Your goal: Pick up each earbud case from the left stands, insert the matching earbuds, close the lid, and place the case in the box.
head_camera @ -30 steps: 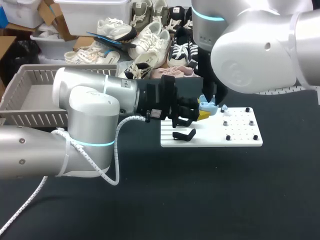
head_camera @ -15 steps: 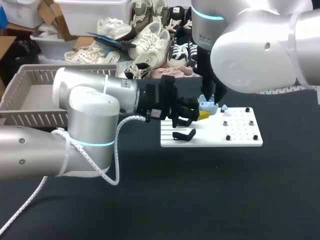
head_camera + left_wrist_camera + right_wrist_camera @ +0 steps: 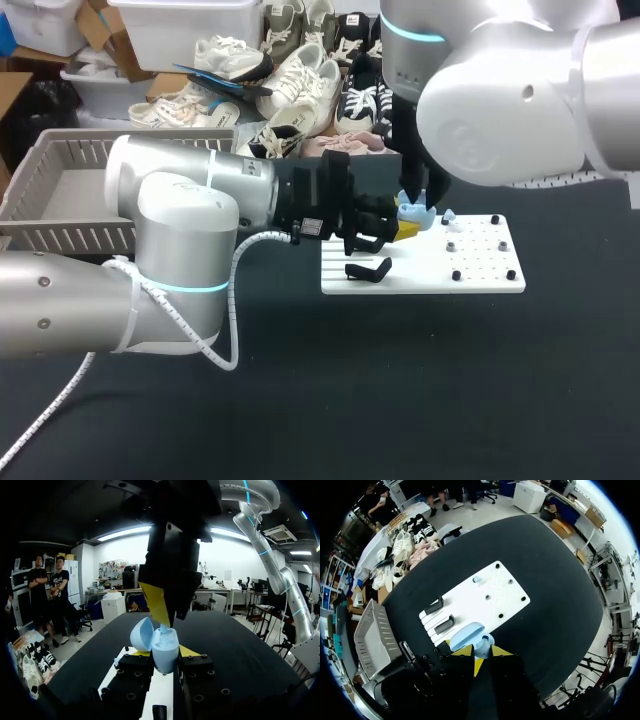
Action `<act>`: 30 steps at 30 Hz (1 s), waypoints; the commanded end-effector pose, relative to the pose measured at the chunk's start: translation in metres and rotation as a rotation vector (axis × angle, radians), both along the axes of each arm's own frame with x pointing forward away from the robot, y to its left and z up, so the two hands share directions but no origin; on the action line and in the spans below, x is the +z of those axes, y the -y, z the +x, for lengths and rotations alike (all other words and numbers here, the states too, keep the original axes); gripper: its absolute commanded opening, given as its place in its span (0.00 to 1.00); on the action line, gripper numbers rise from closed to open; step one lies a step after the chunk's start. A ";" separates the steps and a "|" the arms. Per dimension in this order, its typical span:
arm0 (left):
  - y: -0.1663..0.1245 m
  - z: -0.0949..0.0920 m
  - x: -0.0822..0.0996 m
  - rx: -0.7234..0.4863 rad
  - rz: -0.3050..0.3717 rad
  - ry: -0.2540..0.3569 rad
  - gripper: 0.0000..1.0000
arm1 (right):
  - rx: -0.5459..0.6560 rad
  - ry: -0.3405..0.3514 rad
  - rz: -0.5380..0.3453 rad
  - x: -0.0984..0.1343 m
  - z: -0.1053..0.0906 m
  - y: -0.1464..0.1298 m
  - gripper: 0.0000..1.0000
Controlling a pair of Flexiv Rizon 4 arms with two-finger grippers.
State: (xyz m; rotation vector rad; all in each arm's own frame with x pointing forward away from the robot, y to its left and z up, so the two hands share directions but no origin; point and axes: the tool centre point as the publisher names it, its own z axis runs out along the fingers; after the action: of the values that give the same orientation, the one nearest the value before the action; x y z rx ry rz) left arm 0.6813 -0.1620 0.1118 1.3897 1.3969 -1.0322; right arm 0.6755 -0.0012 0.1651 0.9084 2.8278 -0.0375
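Note:
A light-blue earbud case (image 3: 165, 656) with its lid (image 3: 142, 634) swung open sits upright between my left gripper's yellow tips; the left gripper (image 3: 165, 652) is shut on it. In the head view the left gripper (image 3: 405, 230) holds the case above the white board's left part. My right gripper (image 3: 162, 622) comes down from above, shut on a small light-blue earbud (image 3: 163, 628) whose lower end is in the case's opening. The right wrist view shows the case's lid (image 3: 466, 632) just ahead of the right gripper (image 3: 482, 651). Another light-blue earbud (image 3: 476, 579) lies on the board.
The white board (image 3: 480, 272) carries several black pegs and two black stands (image 3: 445, 625), one of them (image 3: 368, 270) below the held case. A grey slatted basket (image 3: 60, 170) stands at the table's far left. Dark table surface surrounds the board.

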 end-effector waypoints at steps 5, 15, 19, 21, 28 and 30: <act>0.000 0.000 0.000 -0.002 -0.001 0.000 0.00 | -0.004 0.009 -0.006 0.005 0.002 0.001 0.00; 0.000 0.000 0.000 -0.002 -0.001 0.000 0.00 | -0.004 0.007 -0.002 0.004 0.005 0.001 0.00; 0.000 0.000 0.000 -0.002 -0.001 0.000 0.00 | -0.007 0.009 0.001 0.005 0.004 0.003 0.00; 0.000 0.000 0.000 -0.002 -0.001 0.000 0.00 | -0.010 0.013 0.002 0.007 0.003 0.005 0.00; 0.000 0.000 0.000 -0.002 -0.001 0.000 0.00 | -0.015 0.017 0.005 0.007 0.000 0.006 0.00; 0.000 0.000 0.000 -0.002 -0.001 0.000 0.00 | -0.014 0.015 0.007 0.006 -0.001 0.005 0.00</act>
State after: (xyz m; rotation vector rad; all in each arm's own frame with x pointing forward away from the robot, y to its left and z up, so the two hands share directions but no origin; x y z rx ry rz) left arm 0.6810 -0.1624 0.1123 1.3901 1.3959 -1.0330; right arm 0.6780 -0.0050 0.1721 0.9269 2.8152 -0.0316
